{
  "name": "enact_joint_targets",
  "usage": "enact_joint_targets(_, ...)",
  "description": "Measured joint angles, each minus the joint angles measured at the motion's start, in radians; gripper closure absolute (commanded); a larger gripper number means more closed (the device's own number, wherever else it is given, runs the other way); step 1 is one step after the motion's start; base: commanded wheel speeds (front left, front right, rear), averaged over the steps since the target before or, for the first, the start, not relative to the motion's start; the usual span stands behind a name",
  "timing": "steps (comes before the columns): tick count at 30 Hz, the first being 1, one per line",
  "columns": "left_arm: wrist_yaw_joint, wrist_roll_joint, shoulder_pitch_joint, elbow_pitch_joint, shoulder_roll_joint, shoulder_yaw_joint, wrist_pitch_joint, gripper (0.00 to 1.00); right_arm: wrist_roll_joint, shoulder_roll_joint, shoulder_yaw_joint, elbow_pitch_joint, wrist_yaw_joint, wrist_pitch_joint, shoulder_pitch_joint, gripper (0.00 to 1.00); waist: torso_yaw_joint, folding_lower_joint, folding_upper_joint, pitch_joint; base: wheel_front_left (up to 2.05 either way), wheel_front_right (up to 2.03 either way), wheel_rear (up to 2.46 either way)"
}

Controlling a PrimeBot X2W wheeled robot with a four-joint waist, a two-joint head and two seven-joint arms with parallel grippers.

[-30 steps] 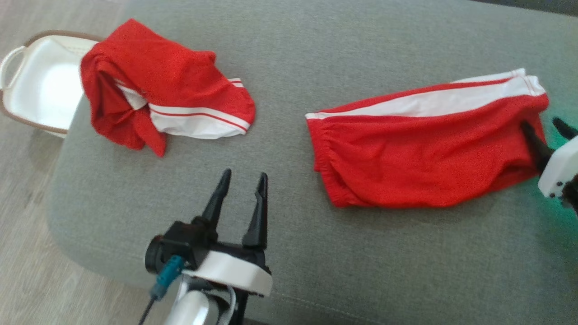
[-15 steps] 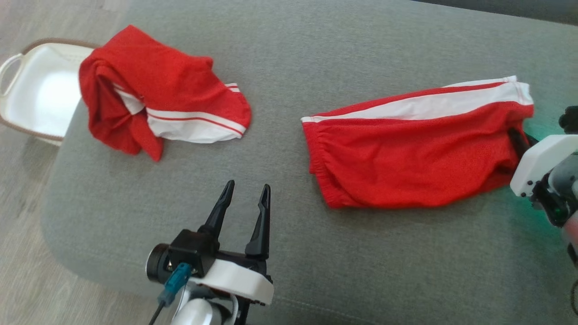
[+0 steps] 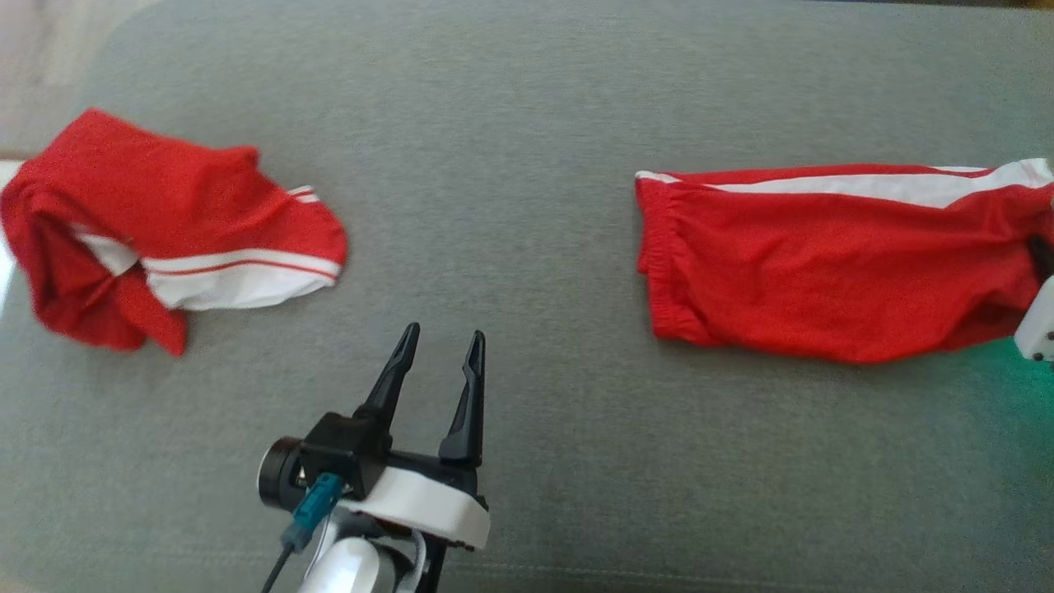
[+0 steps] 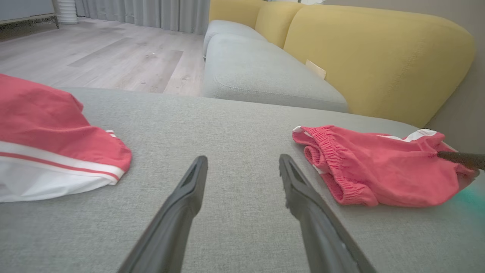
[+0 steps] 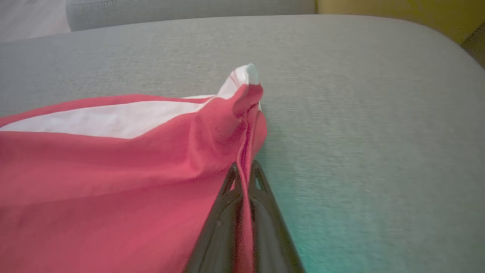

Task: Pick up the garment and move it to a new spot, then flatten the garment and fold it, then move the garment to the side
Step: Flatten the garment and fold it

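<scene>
The garment [image 3: 832, 272], red shorts with a white side stripe, lies folded on the right of the grey cushion [image 3: 527, 123]. It also appears in the left wrist view [image 4: 371, 167] and the right wrist view [image 5: 113, 163]. My right gripper [image 3: 1039, 251] is at the garment's right end, shut on a pinch of its red edge [image 5: 244, 167]. One dark right finger [image 4: 460, 158] pokes into that end. My left gripper [image 3: 443, 333] stands open above bare cushion at the lower middle, nothing between its fingers [image 4: 242, 158].
A second red and white garment [image 3: 156, 231] lies crumpled at the cushion's left [image 4: 49, 140]. Beyond the cushion stand a grey sofa seat [image 4: 257, 72] with a yellow back [image 4: 379, 57], and wooden floor [image 4: 94, 53].
My right gripper has shut on the garment's right edge and drawn it rightward, away from the crumpled one. The head camera has shifted; the white basket has mostly left view. The left gripper stays open.
</scene>
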State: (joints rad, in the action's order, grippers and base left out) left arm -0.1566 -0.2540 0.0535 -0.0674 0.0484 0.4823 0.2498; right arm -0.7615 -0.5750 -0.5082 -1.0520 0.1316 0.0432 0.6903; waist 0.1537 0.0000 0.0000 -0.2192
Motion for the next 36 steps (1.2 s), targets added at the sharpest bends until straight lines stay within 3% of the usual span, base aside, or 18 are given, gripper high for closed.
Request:
enact_joint_targets(6,0.017,0.006,0.024,-0.008,0.0,-0.004,0.0,0.0,0.033,0.009,0.005,0.007,0.0,-0.036,0.04,1.0,-0.065,0.0,0.0,0.001,0.0,0.0,0.0)
enact_joint_targets(10,0.026,0.008,0.025,-0.02,0.0,-0.007,0.0,0.0,0.05,0.046,-0.003,0.068,0.0,-0.06,0.059,1.0,-0.074,0.0,0.0,0.016,0.0,0.0,0.0)
enact_joint_targets(18,0.035,0.023,0.008,-0.035,0.0,0.0,0.0,0.0,0.113,0.121,-0.041,0.214,0.0,-0.066,0.059,1.0,-0.043,0.0,0.0,0.053,0.0,0.0,0.0)
enact_joint_targets(24,0.034,0.023,-0.004,-0.036,0.0,0.019,0.0,0.0,0.139,0.197,-0.08,0.34,0.0,0.01,0.037,1.0,0.001,0.0,0.0,0.067,0.0,0.0,0.0)
enact_joint_targets(30,0.033,0.022,-0.008,-0.037,0.0,0.021,0.0,0.0,0.165,0.231,-0.103,0.436,0.0,0.111,-0.053,1.0,0.037,0.0,0.0,0.071,0.0,0.0,0.0)
enact_joint_targets(31,0.033,0.022,-0.008,-0.037,0.0,0.021,0.0,0.0,0.165,0.235,-0.103,0.447,0.0,0.123,-0.066,0.81,0.041,0.0,0.0,0.071,0.0,0.0,0.0)
enact_joint_targets(32,0.033,0.018,-0.008,-0.037,0.0,0.021,0.0,0.0,0.165,0.241,-0.103,0.46,0.0,0.135,-0.079,0.35,0.044,0.0,0.0,0.072,0.0,0.0,0.0)
enact_joint_targets(33,0.033,0.012,-0.008,-0.038,0.0,0.022,0.0,0.0,0.164,0.249,-0.098,0.474,0.0,0.141,-0.091,0.0,0.046,0.0,0.0,0.073,0.0,0.0,0.0)
enact_joint_targets(36,0.033,0.01,-0.009,-0.039,0.0,0.023,0.0,0.0,0.153,0.264,-0.087,0.511,0.0,0.147,-0.115,0.0,0.049,0.0,0.0,0.077,0.0,0.0,0.0)
